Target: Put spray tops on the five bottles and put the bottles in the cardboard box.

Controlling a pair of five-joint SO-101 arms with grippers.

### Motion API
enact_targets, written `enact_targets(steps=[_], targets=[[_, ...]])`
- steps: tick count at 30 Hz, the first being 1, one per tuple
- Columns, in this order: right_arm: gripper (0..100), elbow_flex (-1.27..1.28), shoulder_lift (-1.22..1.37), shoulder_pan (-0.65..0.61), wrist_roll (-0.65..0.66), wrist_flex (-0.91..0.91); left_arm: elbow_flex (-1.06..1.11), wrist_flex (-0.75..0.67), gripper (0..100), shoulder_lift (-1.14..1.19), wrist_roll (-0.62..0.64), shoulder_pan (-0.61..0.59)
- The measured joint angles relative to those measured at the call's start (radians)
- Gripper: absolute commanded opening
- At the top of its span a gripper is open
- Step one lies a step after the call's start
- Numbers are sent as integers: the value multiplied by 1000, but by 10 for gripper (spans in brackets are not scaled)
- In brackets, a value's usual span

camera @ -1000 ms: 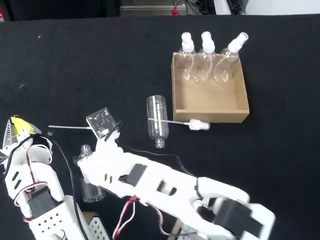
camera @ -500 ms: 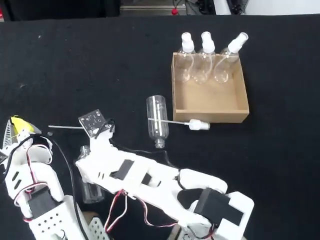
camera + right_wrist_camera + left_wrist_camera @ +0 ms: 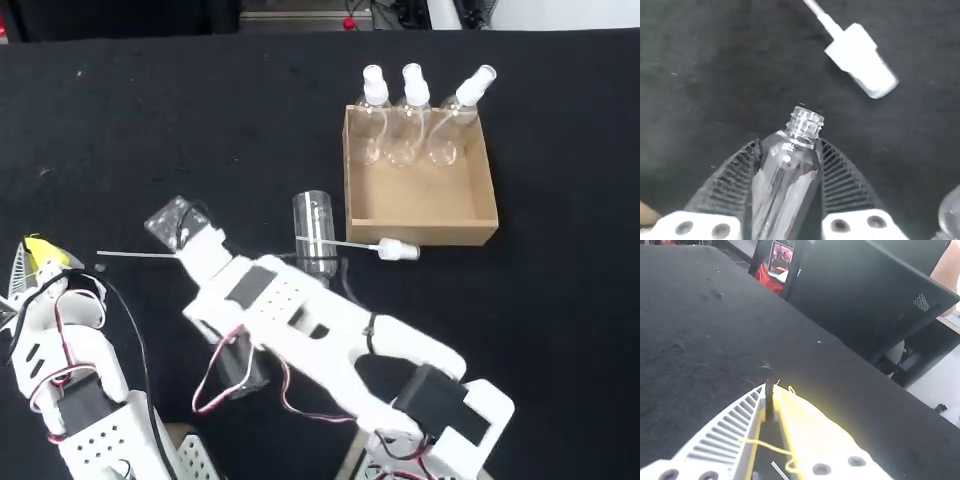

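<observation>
- My right gripper (image 3: 790, 145) is squeezing an open bottle (image 3: 785, 185) by its sides. The neck pokes out past my fingertips, and it has no top on.
- The bottle is smooth and round. I think it could slip or twist in my jaws if I tip it fast.
- A spray top (image 3: 860, 67) lies on the black table (image 3: 700, 60) just past the neck. Its thin tube must go down that small hole, so it could miss or bend.
- My left gripper (image 3: 771, 390) is closed with nothing in it, out at 8 o'clock on the table. It must open before it can fetch a top.
- My right arm lies right next to a second bottle (image 3: 315, 228), which is on its side near the middle. A bump could roll it away, along with the second spray top (image 3: 398, 250), whose tube rests across it.
- The cardboard box (image 3: 420, 232) sits at 2 o'clock. Three capped bottles (image 3: 412, 95) lean at its far wall. A clumsy drop could knock them over.
</observation>
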Motion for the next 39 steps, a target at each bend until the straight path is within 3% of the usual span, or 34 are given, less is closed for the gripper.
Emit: enact_targets(steps=[5,12,20,33,39], targets=[[299,-97,0,11,-48,152,0,0,34,0,0,0],[177,-118,0,-35,-68,267,0,0,34,0,0,0],[373,-118,0,-48,-68,287,0,0,34,0,0,0],[357,-84,-91,-109,-68,336,0,0,34,0,0,0],[356,-29,-87,-129,-68,259,0,0,34,0,0,0]])
